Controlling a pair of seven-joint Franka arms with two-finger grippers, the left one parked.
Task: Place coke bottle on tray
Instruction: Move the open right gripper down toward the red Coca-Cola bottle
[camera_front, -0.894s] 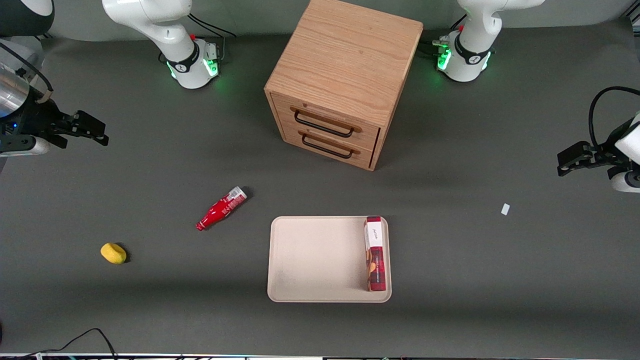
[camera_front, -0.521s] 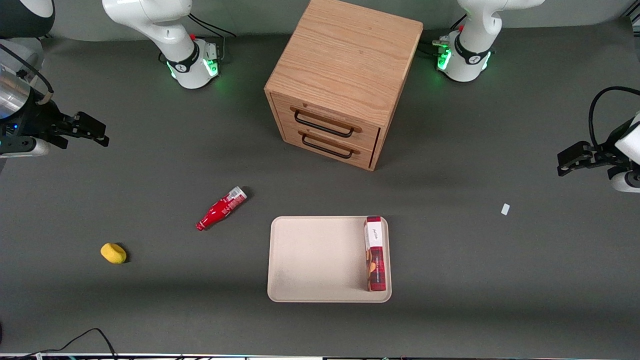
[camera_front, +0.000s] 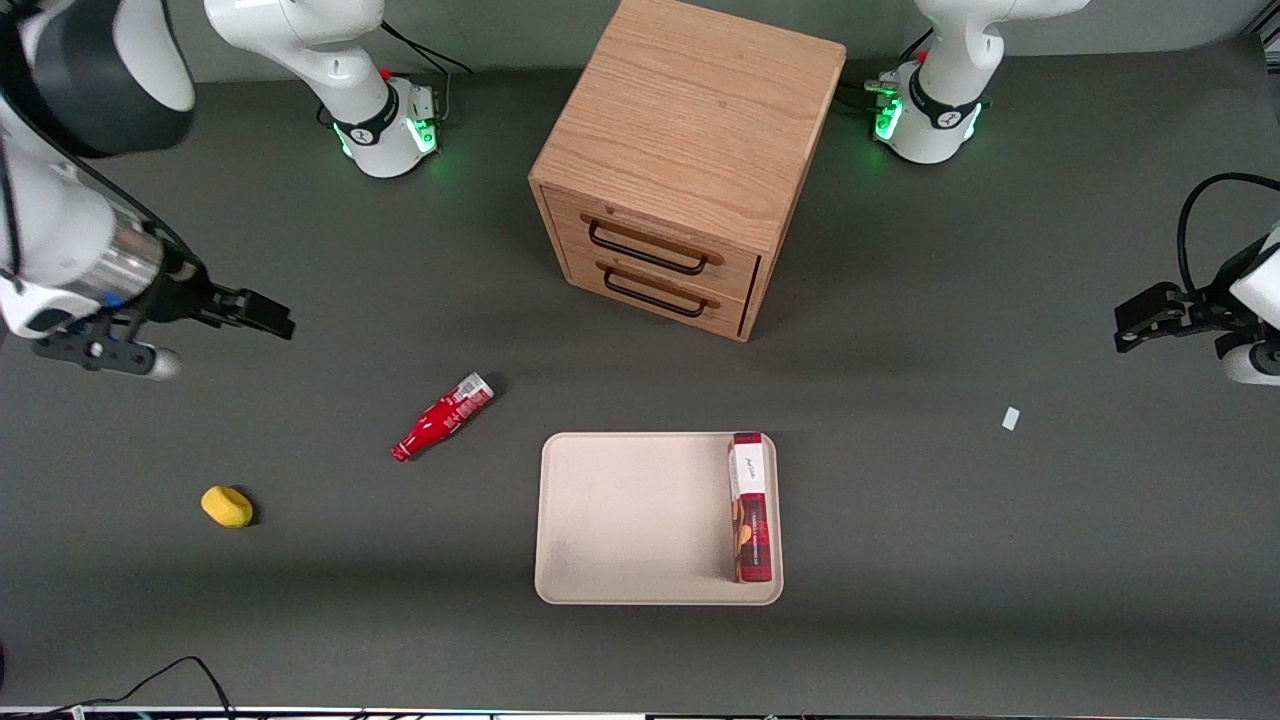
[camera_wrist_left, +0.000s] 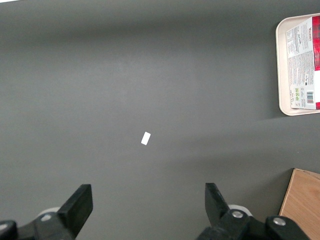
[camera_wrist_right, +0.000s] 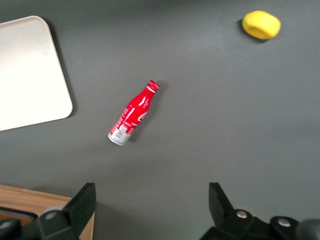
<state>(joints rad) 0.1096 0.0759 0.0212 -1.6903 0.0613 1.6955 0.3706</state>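
Note:
The coke bottle (camera_front: 443, 416) lies on its side on the grey table, red cap toward the front camera, silvery base toward the cabinet. It also shows in the right wrist view (camera_wrist_right: 132, 120). The beige tray (camera_front: 630, 520) lies nearer the front camera, beside the bottle, and its corner shows in the right wrist view (camera_wrist_right: 30, 75). My right gripper (camera_front: 262, 317) is open and empty, above the table toward the working arm's end, farther from the front camera than the bottle. In the right wrist view the gripper (camera_wrist_right: 152, 205) has its jaws wide apart with bare table between them.
A red-and-white box (camera_front: 751, 506) lies in the tray along its edge toward the parked arm. A wooden two-drawer cabinet (camera_front: 680, 160) stands farther back. A yellow object (camera_front: 227, 506) lies near the working arm's end. A small white scrap (camera_front: 1010, 418) lies toward the parked arm.
My right gripper has moved in from the table's end toward the bottle and a little nearer the front camera. The bottle and tray have not moved.

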